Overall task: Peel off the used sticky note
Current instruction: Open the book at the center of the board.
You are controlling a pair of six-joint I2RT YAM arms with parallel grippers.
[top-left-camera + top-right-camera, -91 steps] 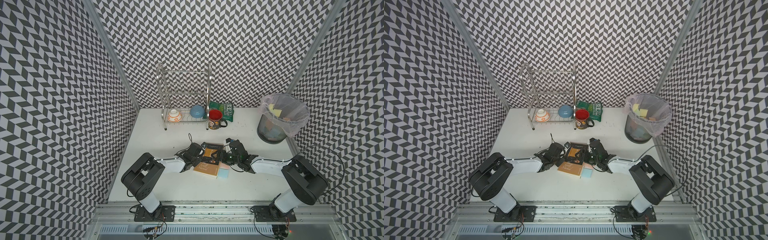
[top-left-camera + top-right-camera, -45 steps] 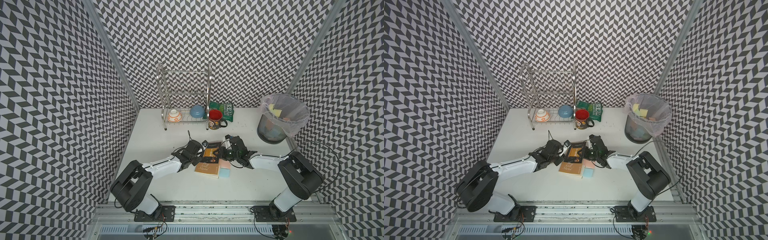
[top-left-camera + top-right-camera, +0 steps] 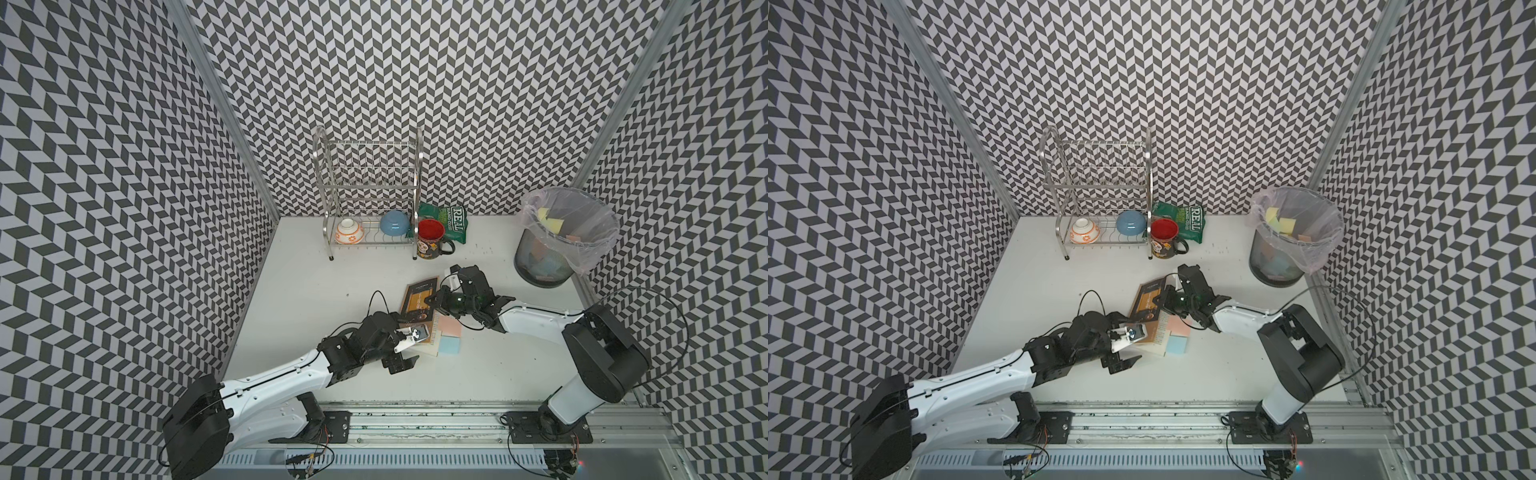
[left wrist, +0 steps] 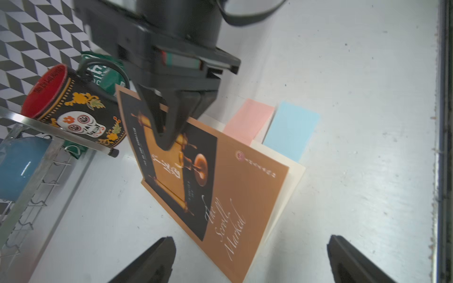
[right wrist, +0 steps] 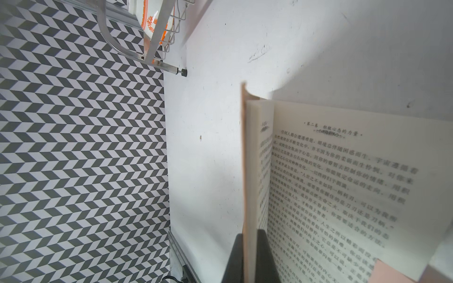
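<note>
An orange and black book (image 3: 417, 301) lies mid-table with its front cover raised. My right gripper (image 3: 434, 300) is shut on the cover's edge, and the right wrist view shows the cover (image 5: 244, 171) pinched between the jaws (image 5: 250, 237) beside a printed page (image 5: 343, 183). A pink sticky note (image 3: 451, 328) and a blue sticky note (image 3: 450, 345) poke out from the pages on the right side. They also appear in the left wrist view, pink (image 4: 248, 121) and blue (image 4: 291, 129). My left gripper (image 3: 409, 347) stands open at the book's near corner, holding nothing.
At the back stands a metal dish rack (image 3: 368, 199) with a patterned bowl (image 3: 350, 232) and a blue bowl (image 3: 395, 223). Beside it are a red-lined skull mug (image 3: 431, 245) and a green bag (image 3: 451, 220). A lined bin (image 3: 561, 237) with discarded notes stands at the right.
My right gripper has shut on the book's cover and holds it up. My left gripper has opened wide and drawn back toward the near edge.
</note>
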